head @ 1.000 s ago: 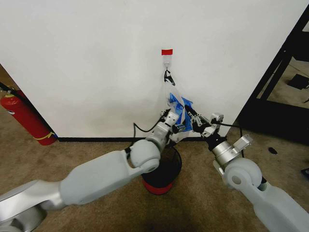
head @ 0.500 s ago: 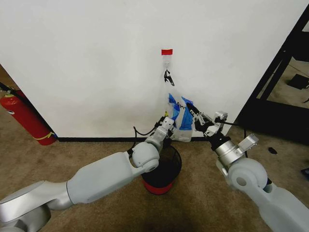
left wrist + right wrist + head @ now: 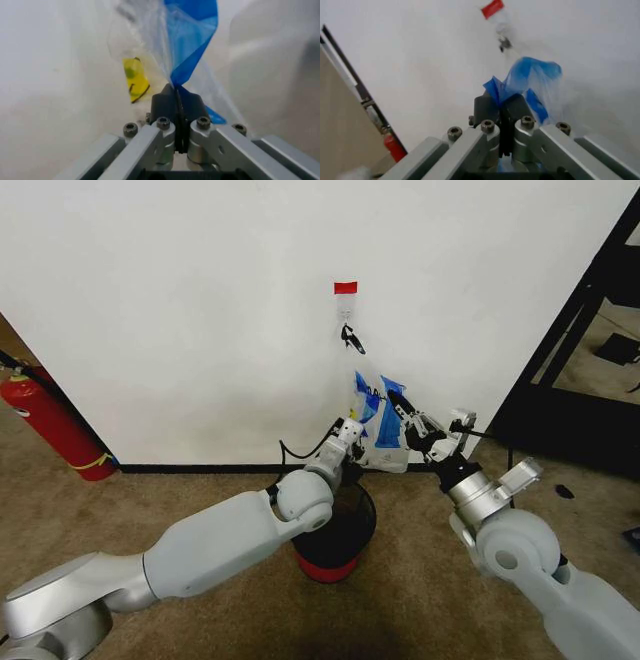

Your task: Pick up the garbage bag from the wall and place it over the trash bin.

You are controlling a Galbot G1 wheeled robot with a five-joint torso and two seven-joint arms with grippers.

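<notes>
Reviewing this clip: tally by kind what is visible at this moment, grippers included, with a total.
Grippers: 2, left gripper and right gripper, both shut on the bag
Garbage bag: 1
Trash bin: 1
Wall hook: 1
Red tape strip: 1
Fire extinguisher: 1
Total: 7

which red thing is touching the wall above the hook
The red tape strip, stuck flat on the wall; the fire extinguisher and bin's red base sit on the floor.

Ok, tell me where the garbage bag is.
Head view, centre: the garbage bag is pinched between left claw and right claw, against the wall, above the trash bin.
</notes>
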